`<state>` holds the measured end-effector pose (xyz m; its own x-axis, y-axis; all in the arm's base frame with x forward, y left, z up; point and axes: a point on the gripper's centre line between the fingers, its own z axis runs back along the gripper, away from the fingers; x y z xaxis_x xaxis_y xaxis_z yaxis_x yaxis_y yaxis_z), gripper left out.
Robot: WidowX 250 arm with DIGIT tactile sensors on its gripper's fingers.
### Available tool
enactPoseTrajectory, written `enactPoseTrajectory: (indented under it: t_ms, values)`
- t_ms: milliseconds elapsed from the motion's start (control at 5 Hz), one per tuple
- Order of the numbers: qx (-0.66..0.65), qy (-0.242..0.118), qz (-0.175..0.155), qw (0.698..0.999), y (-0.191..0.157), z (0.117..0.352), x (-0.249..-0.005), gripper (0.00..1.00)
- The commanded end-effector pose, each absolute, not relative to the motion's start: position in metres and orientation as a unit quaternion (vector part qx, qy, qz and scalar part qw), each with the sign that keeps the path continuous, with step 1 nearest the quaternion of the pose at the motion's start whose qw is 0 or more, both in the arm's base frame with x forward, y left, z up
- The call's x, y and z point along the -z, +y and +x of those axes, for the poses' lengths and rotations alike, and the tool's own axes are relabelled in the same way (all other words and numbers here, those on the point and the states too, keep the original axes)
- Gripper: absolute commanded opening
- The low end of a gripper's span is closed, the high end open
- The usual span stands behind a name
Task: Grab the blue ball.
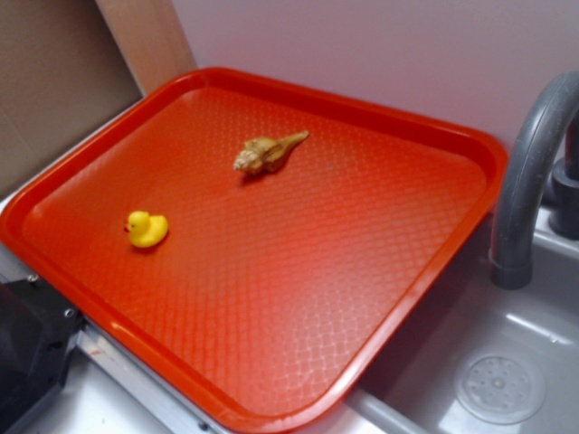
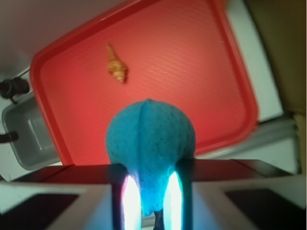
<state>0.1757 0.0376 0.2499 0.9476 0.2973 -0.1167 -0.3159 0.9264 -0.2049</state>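
The blue ball (image 2: 149, 136) fills the near middle of the wrist view. It is a textured sphere with a seam, squeezed between my two fingers. My gripper (image 2: 151, 168) is shut on it and holds it high above the red tray (image 2: 192, 57). The fingers (image 2: 120, 191) press into the ball from both sides. Neither the ball nor the gripper appears in the exterior view, where the red tray (image 1: 389, 262) lies below.
A yellow toy duck (image 1: 147, 229) sits at the tray's left. A tan shell-like toy (image 1: 267, 154) (image 2: 116, 67) lies near the tray's far middle. A grey sink (image 1: 507, 362) with a faucet (image 1: 529, 181) is to the right. A black object (image 1: 27, 353) stands at the lower left.
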Motion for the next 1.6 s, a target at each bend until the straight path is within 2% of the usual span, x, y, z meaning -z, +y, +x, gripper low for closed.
enactPoseTrajectory:
  t_ms: [0,200,400,600,1400]
  values:
    - [-0.138,-0.020,-0.062,0.988,-0.011,0.209,-0.218,0.00]
    - [-0.134,-0.054,-0.065,0.987,-0.013,0.215,-0.214,0.00]
    - [-0.127,-0.060,-0.039,0.989,-0.020,0.217,-0.210,0.00]
    - [-0.125,-0.052,-0.049,0.990,-0.023,0.219,-0.209,0.00]
    - [-0.131,-0.045,-0.050,0.989,-0.020,0.225,-0.201,0.00]
